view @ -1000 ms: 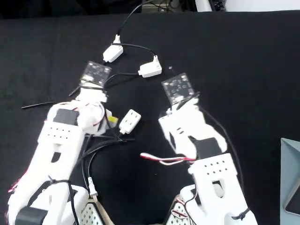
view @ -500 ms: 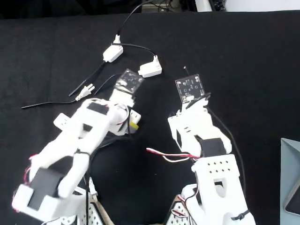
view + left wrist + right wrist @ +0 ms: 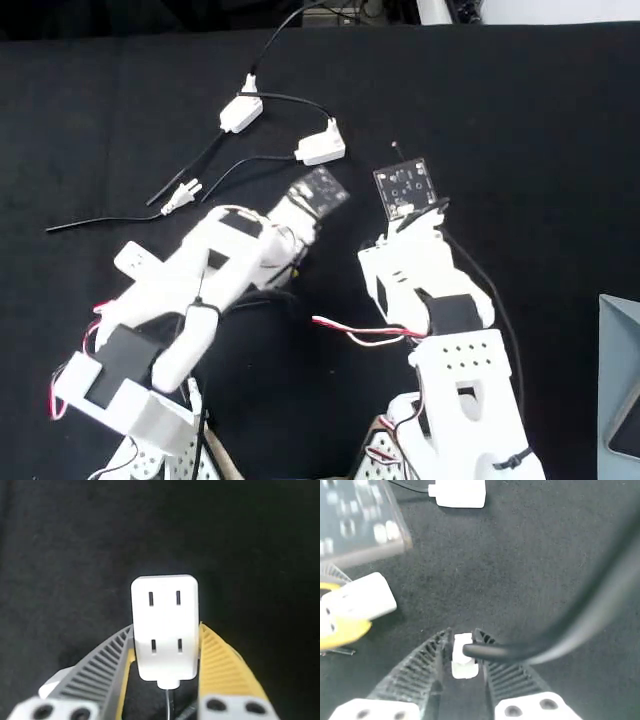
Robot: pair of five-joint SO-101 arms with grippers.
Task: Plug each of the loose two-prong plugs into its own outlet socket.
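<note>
Left arm (image 3: 190,285) has swung right toward mid-frame in the high view, closing on the outlet. Right arm (image 3: 430,290) has held its place over the last half second.

Left of frame: second plug (image 3: 183,193) lies loose on the cloth (image 3: 520,120), well apart from both grippers. Upper centre: white blocks (image 3: 320,148) on cords, untouched. Whether they are sockets, cannot tell.

Left gripper (image 3: 165,630): jaws partly closed, clamped on the two long sides of the outlet (image 3: 165,605), its face toward the wrist camera. Four slots in two pairs, all empty.

Right gripper (image 3: 463,639): nearly closed, pinching the plug (image 3: 463,660). Black cord (image 3: 555,630) runs off over one finger. Prongs hidden. In the right wrist view the outlet sits near the plug, not touching.

Step, as I judge it: bringing plug and outlet together, with neither plug seated yet. Next move calls for turning the prongs to face one slot pair, squaring them up, then pushing straight in while the left holds firm.

Room: open cloth between the two wrists, but narrow, and the cord could snag there. Grey bin (image 3: 620,370) at right edge, well clear.
</note>
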